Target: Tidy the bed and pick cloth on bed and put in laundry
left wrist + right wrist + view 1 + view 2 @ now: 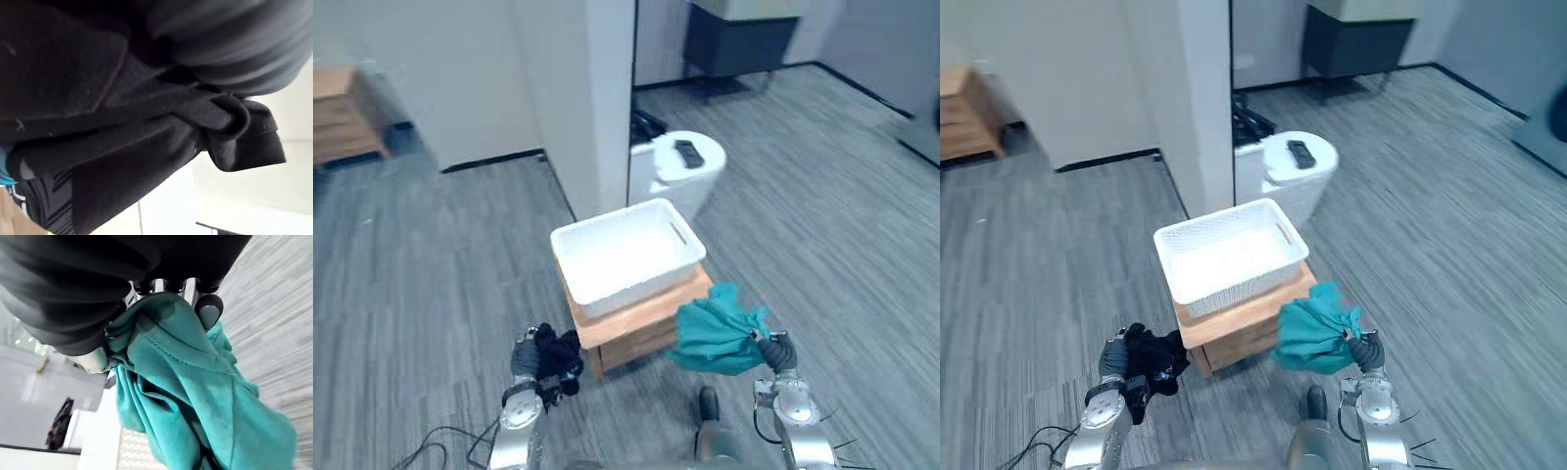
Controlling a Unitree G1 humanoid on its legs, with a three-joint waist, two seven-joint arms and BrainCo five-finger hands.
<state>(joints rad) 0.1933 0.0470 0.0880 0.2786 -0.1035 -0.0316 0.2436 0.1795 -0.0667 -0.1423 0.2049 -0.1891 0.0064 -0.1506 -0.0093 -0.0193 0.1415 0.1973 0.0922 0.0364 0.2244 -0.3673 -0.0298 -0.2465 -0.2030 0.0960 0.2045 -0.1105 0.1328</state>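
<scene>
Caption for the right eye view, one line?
Left hand holds black cloth, right hand teal cloth, before a white basket on a wooden stand.

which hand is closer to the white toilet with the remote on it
Right. The right hand, gripping a teal cloth, sits this side of the white toilet, slightly to its right; the left hand, carrying a black cloth, is further off to its left.

Eye views look down from the head, sharing the white basket (626, 257). Wrist views hug black cloth (122, 147), teal cloth (195, 396).
</scene>
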